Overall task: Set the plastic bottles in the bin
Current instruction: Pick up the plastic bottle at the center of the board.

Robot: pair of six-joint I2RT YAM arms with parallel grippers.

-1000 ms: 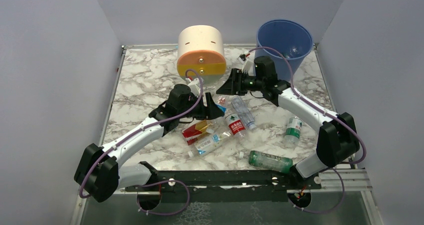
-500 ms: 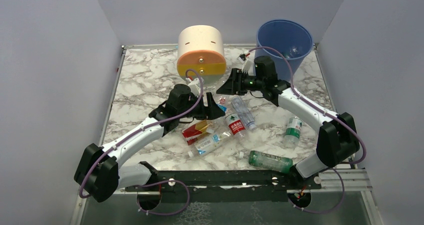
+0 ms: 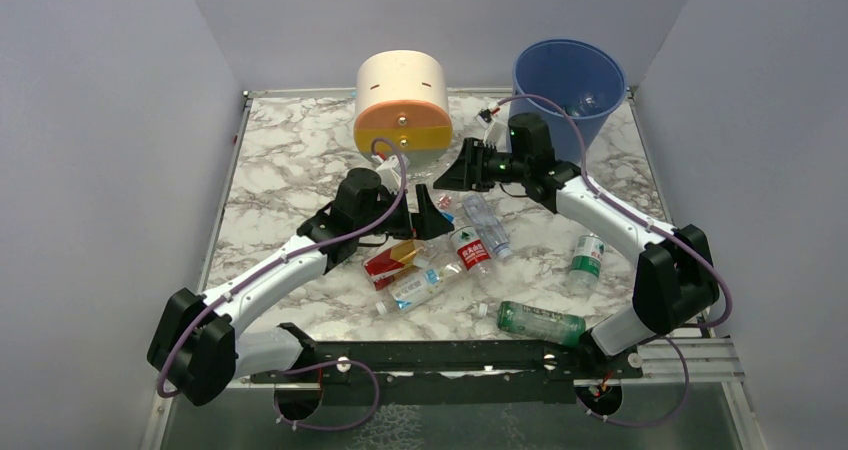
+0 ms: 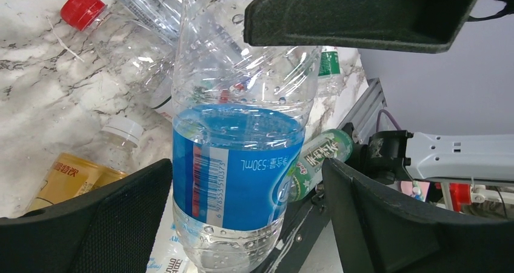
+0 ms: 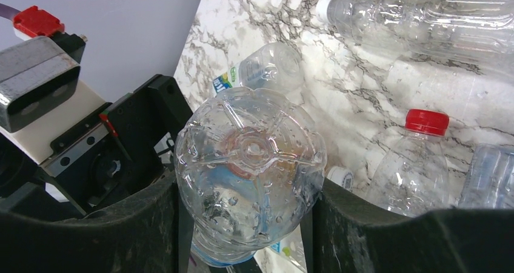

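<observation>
A clear bottle with a blue label [image 4: 236, 164] hangs above the table between both grippers. My left gripper [image 4: 242, 218] is open, with a gap on each side of the bottle. My right gripper [image 5: 248, 224] is shut on the bottle's ribbed base [image 5: 250, 164], both fingers [image 5: 91, 230] pressed against it. In the top view the grippers [image 3: 425, 210] [image 3: 455, 170] meet at mid-table. The blue bin [image 3: 568, 85] stands at the back right, behind the right arm. More plastic bottles lie below: one blue-labelled [image 3: 485, 225], one red-labelled [image 3: 468, 248], one green [image 3: 540, 322].
A cream-and-orange round drawer unit [image 3: 402, 100] stands at the back centre, left of the bin. A red-and-yellow bottle [image 3: 392, 262], a clear bottle [image 3: 420, 285] and a green-labelled bottle [image 3: 587, 260] lie on the marble table. Grey walls close in both sides.
My left gripper's jaws have spread wide off the blue-labelled bottle, while my right gripper's jaws have closed in on its base. Neither arm has shifted much.
</observation>
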